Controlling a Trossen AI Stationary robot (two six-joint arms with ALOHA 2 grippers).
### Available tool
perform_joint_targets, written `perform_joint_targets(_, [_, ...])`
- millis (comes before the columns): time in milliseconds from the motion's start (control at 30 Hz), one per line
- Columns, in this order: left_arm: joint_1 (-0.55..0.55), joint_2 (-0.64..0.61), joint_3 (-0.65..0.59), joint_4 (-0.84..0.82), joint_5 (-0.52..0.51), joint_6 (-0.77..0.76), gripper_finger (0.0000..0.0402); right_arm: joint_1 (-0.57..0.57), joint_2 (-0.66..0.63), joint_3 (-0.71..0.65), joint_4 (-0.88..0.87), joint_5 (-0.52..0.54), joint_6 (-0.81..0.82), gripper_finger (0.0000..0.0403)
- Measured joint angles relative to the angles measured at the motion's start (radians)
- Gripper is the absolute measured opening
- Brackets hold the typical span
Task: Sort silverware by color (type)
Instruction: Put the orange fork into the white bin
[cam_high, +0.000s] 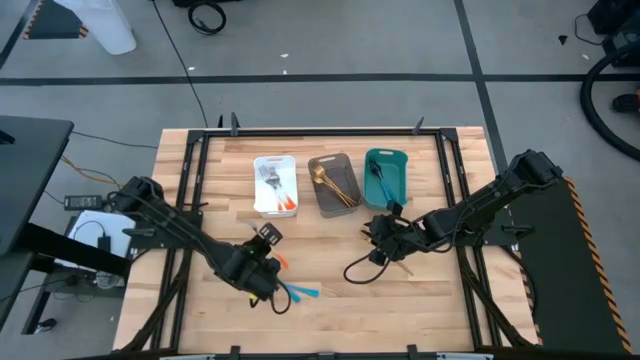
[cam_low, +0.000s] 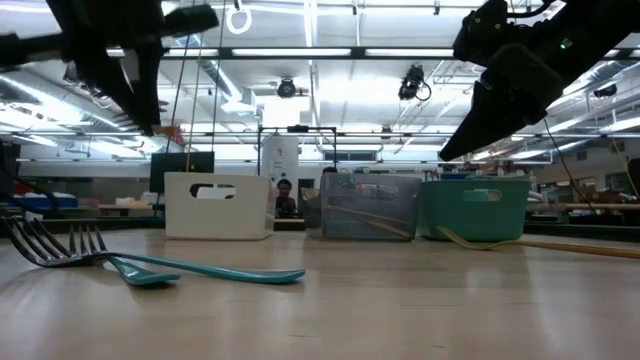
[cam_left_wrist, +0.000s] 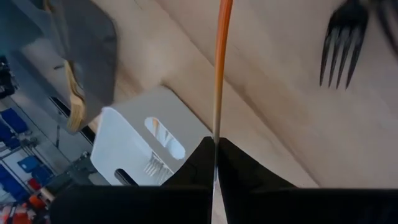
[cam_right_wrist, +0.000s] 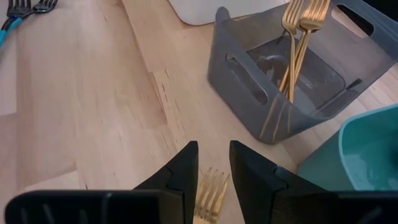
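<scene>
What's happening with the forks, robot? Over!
Left end effector shut on orange-handled piece, lifted off table. Right end effector over gold fork; grip unclear. Two teal-handled pieces left on table. Nothing blocking white bin.

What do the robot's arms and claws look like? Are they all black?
Mostly, yes. Both are dark, jointed arms with looping black cables alongside. The left claw has two thick, wedge-shaped black fingers with flat inner faces. The right claw has the same chunky black fingers, tapering toward the tips.
</scene>
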Motion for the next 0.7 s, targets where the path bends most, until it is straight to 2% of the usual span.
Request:
perform_joint_targets(333, [0.051, -0.089, -0.084, 0.103, 0.034, 0.049, 0.0016, -0.001, 0.000, 0.000, 0.004, 0.000, -0.009, 0.0103])
perform_joint_targets(700, [0.110, -0.220, -0.218, 0.297, 0.037, 0.196, 0.0016, -0.001, 0.000, 0.000, 0.007, 0.000, -0.009, 0.0103])
